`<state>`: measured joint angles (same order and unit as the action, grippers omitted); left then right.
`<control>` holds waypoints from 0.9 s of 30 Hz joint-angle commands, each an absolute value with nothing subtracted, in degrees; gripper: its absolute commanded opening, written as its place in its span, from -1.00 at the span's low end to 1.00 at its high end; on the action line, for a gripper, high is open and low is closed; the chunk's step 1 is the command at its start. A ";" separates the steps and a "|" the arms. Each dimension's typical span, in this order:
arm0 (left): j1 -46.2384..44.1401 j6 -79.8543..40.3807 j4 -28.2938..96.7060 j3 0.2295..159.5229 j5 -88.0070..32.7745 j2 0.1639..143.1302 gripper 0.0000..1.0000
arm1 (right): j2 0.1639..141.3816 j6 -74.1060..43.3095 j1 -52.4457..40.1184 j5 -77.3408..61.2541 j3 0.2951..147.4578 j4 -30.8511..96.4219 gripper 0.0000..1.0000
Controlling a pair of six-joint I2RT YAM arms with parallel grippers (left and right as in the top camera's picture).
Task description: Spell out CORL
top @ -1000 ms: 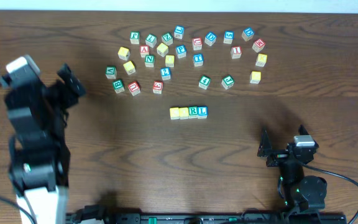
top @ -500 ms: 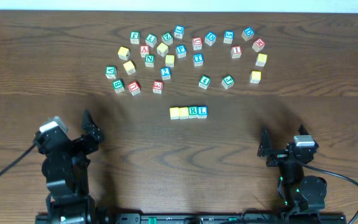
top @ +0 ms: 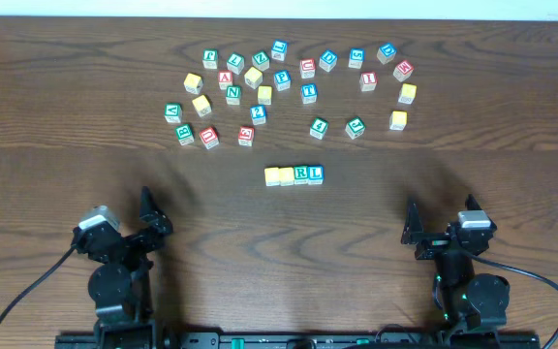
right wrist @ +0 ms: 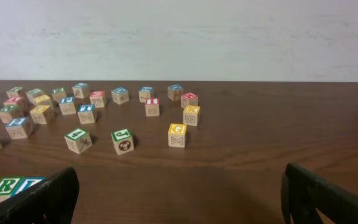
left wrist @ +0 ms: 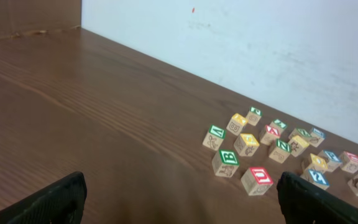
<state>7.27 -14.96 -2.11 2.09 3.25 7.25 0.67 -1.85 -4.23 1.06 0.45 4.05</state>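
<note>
At the bottom left of the overhead frame the left arm (top: pixel 114 267) sits folded low on the counter (top: pixel 56 174). The left jaws are spread wide and hold nothing. In the left wrist view the dark fingertips (left wrist: pixel 58 199) sit at opposite lower corners with wood and a red block showing between them.

At the bottom right the right arm (top: pixel 458 262) is folded the same way. The right jaws are also wide apart and empty, showing only at the lower corners of the right wrist view.

Farther up, mid-frame overhead, the row of four blocks (top: pixel 294 174) lies side by side and touching, well apart from both arms. It has two yellow-topped blocks on the left, their letters too small to read there, then a green R block (top: pixel 301 174) and a blue L block (top: pixel 316 174). The right wrist view catches the row at its lower left edge, with a yellow O and a green R legible.

Beyond, across the upper overhead frame, the loose blocks (top: pixel 282 79) lie scattered, and behind them is the pale wall (right wrist: pixel 179 37).
</note>
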 commanded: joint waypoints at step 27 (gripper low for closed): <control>6.39 -13.56 3.79 0.23 4.64 0.08 0.93 | 0.30 -1.02 -4.58 0.93 0.32 4.23 0.99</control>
<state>6.63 -14.70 1.10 0.99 3.36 0.62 0.67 -1.85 -4.23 1.06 0.45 4.05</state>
